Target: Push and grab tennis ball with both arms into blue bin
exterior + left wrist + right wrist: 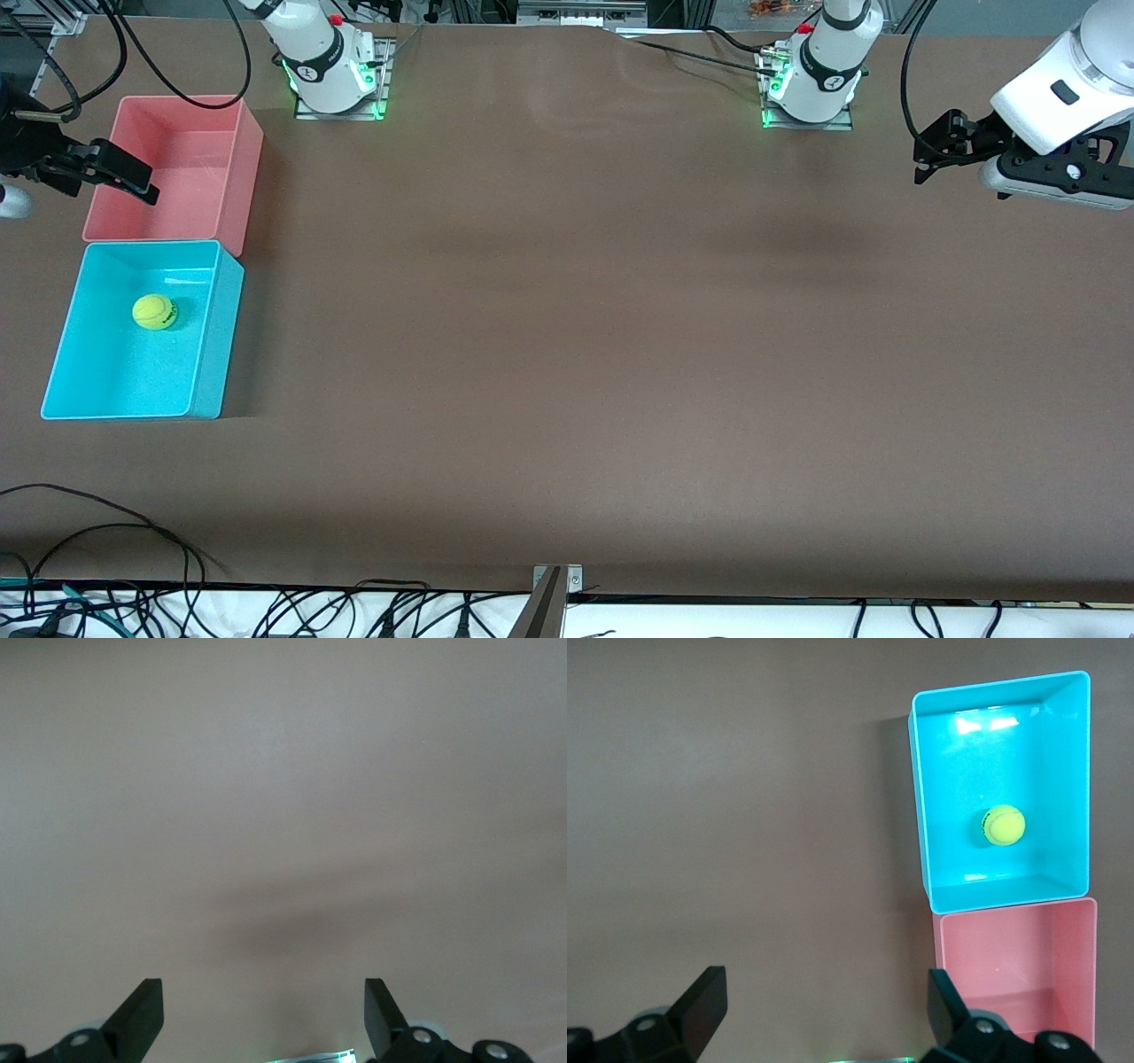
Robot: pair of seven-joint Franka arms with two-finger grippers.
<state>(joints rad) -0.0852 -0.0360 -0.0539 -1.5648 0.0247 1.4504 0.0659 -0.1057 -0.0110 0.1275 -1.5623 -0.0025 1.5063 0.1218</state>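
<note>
I see tennis ball [155, 312] resting inside blue bin [209, 354], on its floor, toward end nearest pink bin [237, 190]. Bins touch end to end at right arm's end of table [576, 354], blue one nearer front camera. Right gripper [146, 188] hangs over pink bin, fingers spread, empty. Left gripper [921, 167] hangs over table at left arm's end, fingers apart, holding nothing.

Tennis ball [154, 312] in blue bin [205, 354]; pink bin [244, 177] touching, farther.

A pink bin [232, 177] sits at the worktop's [576, 354] right-arm end. Black cables [106, 540] trail along the camera-side edge.
</note>
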